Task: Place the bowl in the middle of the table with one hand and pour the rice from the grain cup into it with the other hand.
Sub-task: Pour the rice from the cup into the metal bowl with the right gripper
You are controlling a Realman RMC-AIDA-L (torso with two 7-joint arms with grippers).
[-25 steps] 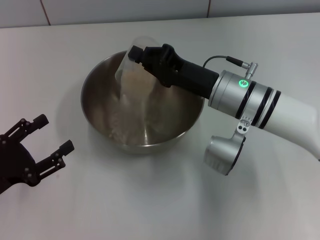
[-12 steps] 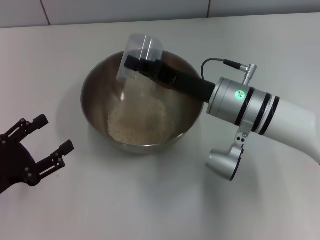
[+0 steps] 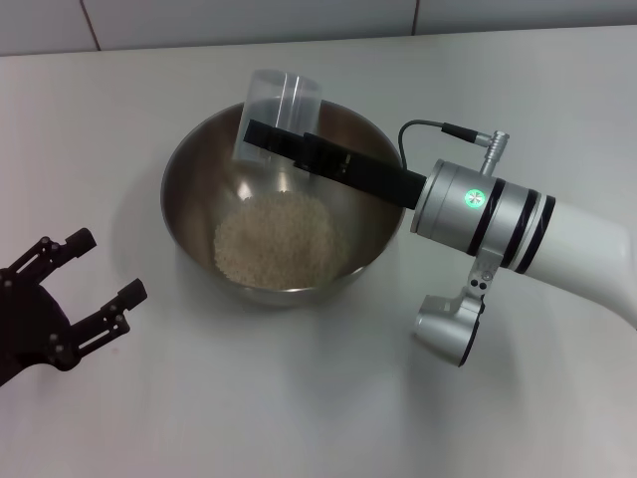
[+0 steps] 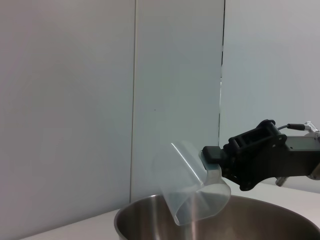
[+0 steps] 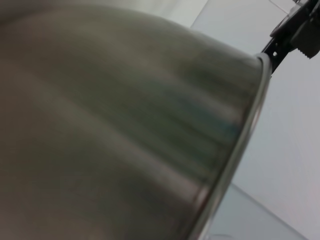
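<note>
The steel bowl [image 3: 189, 179] stands mid-table with a heap of rice [image 3: 279, 241] on its bottom. My right gripper [image 3: 267, 136] is shut on the clear grain cup [image 3: 274, 105], which is held tipped mouth-down over the bowl's far side and looks empty. The left wrist view shows the same cup [image 4: 187, 192] above the bowl's rim [image 4: 145, 207], with the right gripper [image 4: 212, 160] clamped on it. The bowl's outer wall [image 5: 125, 125] fills the right wrist view. My left gripper [image 3: 100, 274] rests open at the table's near left, apart from the bowl.
The white table [image 3: 299, 398] stretches all around the bowl. A tiled wall [image 3: 249, 20] runs behind the far edge. The right arm [image 3: 518, 224] reaches in from the right, over the table beside the bowl.
The rice stream has stopped and the grains have settled into a heap in the bowl. The right wrist rolled further, and the cup now shows clear. The left gripper has not moved.
</note>
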